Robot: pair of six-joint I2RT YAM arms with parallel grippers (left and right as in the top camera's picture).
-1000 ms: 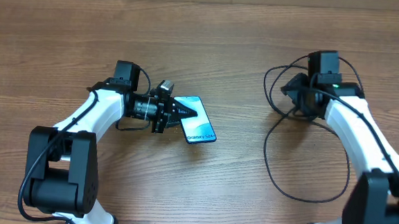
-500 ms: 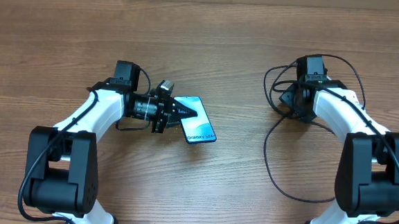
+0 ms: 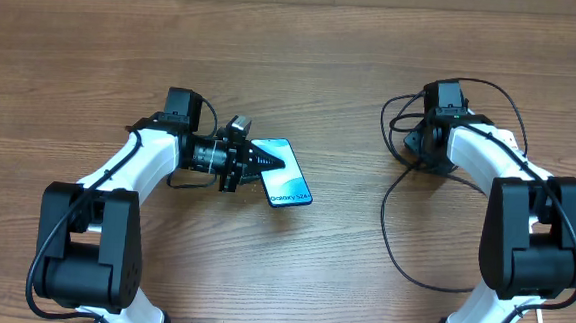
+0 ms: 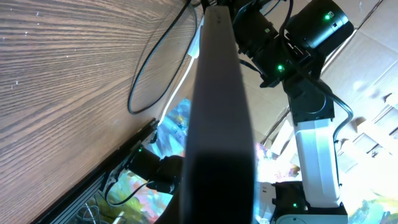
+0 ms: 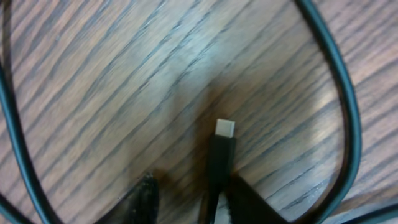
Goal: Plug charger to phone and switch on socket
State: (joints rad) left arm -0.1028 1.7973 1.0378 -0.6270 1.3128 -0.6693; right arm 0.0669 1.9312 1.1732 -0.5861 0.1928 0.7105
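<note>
Above the tabletop (image 3: 274,60), left fingers (image 3: 265,160) clamp the phone (image 3: 288,187); right fingers (image 5: 146,198), narrower now, stand open astride the charger (image 5: 221,155).

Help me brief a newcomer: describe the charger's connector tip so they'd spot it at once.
On the right side of the table, the thin black charger cable loops under the right gripper. Its connector tip lies between that gripper's fingers: a short black plug with a silvery metal end, unlike the plain cable curving round it.
</note>
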